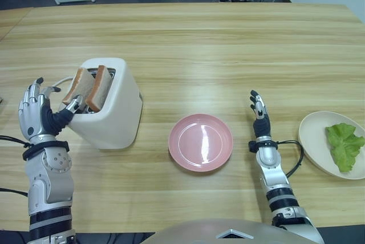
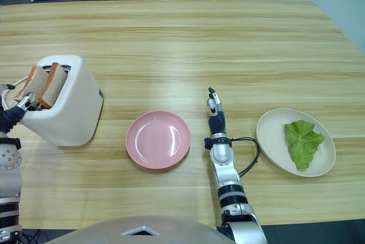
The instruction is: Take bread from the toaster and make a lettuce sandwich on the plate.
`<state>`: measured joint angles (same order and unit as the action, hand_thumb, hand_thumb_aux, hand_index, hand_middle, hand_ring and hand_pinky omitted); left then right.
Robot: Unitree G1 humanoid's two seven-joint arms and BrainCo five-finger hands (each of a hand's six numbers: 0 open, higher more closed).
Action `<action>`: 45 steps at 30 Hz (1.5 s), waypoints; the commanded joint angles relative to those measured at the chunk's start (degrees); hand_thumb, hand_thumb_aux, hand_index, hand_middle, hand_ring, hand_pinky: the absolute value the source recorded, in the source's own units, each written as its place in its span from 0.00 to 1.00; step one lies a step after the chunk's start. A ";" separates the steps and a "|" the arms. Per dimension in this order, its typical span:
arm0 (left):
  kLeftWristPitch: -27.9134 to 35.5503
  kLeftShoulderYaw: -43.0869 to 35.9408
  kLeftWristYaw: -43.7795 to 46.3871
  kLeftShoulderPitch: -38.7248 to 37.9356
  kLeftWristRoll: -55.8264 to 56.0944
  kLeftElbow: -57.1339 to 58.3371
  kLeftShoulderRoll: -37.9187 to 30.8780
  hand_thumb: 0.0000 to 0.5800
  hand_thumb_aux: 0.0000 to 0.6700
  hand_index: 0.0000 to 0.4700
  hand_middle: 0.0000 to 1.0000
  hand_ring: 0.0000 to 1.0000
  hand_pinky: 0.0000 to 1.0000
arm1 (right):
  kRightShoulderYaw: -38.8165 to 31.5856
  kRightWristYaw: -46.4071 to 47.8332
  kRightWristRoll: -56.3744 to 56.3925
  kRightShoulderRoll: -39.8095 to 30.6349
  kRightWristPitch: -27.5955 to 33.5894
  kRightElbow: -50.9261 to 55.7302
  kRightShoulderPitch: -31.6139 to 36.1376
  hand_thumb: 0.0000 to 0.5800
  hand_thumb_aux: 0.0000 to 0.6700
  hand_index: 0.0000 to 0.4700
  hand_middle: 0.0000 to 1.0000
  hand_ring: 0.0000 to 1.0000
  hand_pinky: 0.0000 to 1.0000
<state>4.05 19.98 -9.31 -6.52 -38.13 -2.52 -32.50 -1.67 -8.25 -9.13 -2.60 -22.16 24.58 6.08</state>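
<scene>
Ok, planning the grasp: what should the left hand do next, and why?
Probably close the left hand on the nearer bread slice and lift: both slices stand up out of the toaster, and the open hand is right beside them.

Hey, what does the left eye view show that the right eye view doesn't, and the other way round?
Left eye view: the left hand in full, fingers spread beside the toaster. Right eye view: the beige plate whole, right rim included. Both: two bread slices standing in the toaster, the empty pink plate, the lettuce on the beige plate, the open right hand between the plates.
</scene>
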 commanded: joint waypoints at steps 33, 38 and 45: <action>-27.38 7.49 -23.49 3.42 20.58 -26.98 11.22 1.00 1.00 1.00 1.00 1.00 1.00 | 0.68 -0.21 0.33 0.21 1.75 -0.10 -0.40 0.00 0.00 0.00 0.00 0.00 0.00; -28.01 -10.33 -6.46 2.74 36.60 -26.40 13.67 1.00 1.00 1.00 1.00 1.00 1.00 | 0.80 -0.20 0.39 0.22 1.79 0.09 -0.24 0.00 0.00 0.00 0.00 0.00 0.00; -24.10 -25.75 15.11 3.57 39.86 -9.56 12.86 1.00 1.00 1.00 1.00 1.00 1.00 | 0.93 -0.23 0.38 0.21 2.01 -0.24 -0.61 0.00 0.00 0.00 0.00 0.00 0.00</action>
<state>-21.33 -2.64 1.23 -3.85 2.13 -17.90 -19.06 -0.98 -8.44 -9.08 -2.43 -20.81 24.32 5.53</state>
